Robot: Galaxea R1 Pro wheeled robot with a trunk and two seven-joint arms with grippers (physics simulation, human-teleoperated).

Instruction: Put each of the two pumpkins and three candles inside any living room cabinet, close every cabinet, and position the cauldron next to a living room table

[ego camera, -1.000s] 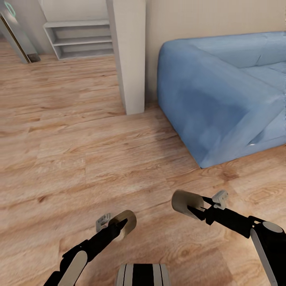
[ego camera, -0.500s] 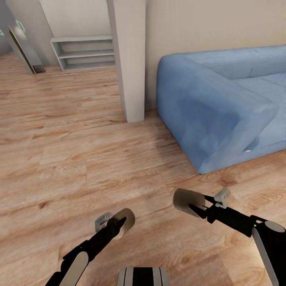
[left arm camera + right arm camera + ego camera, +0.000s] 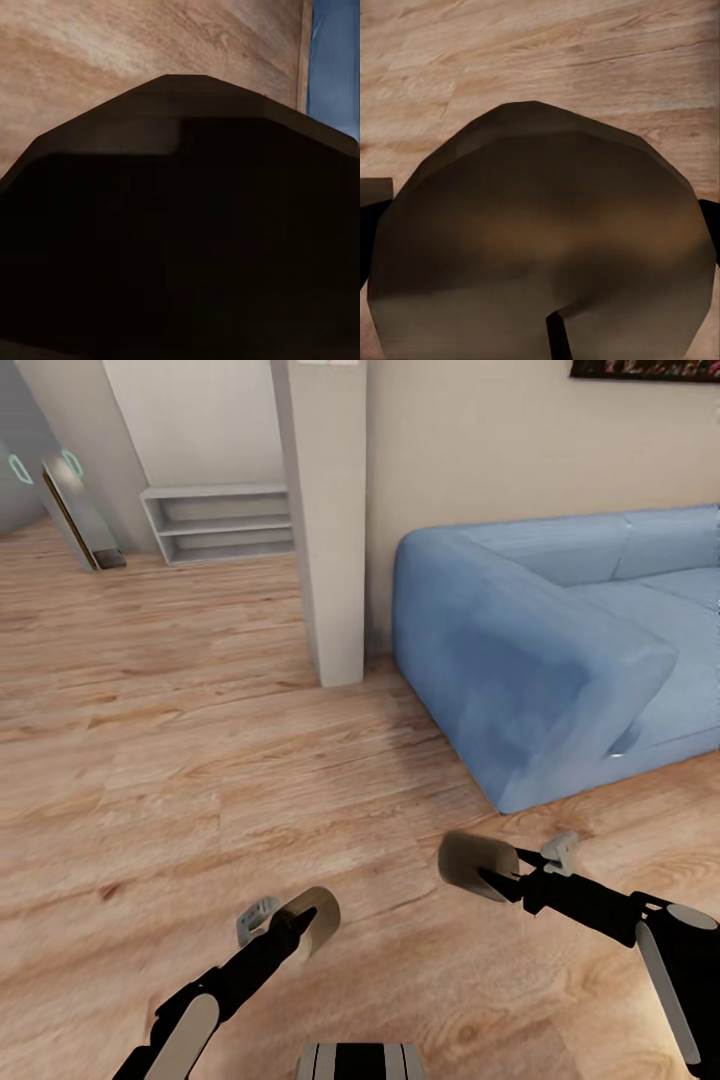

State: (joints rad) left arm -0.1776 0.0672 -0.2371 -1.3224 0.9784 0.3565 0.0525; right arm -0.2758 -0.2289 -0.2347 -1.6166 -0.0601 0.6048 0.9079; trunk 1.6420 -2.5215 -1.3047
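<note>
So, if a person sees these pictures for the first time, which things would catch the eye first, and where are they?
The big blue sofa on the right against the beige wall stands out first, beside a pale square pillar rising from the wooden floor. Next come the two grippers low in the head view, the left gripper and the right gripper, each holding a cream candle over the floor.

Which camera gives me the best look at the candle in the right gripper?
The right wrist view: the right candle faces it end-on, dark wick visible. The head view shows it smaller, sideways in the right gripper over the wood floor. The left wrist view faces another dark shape.
</note>
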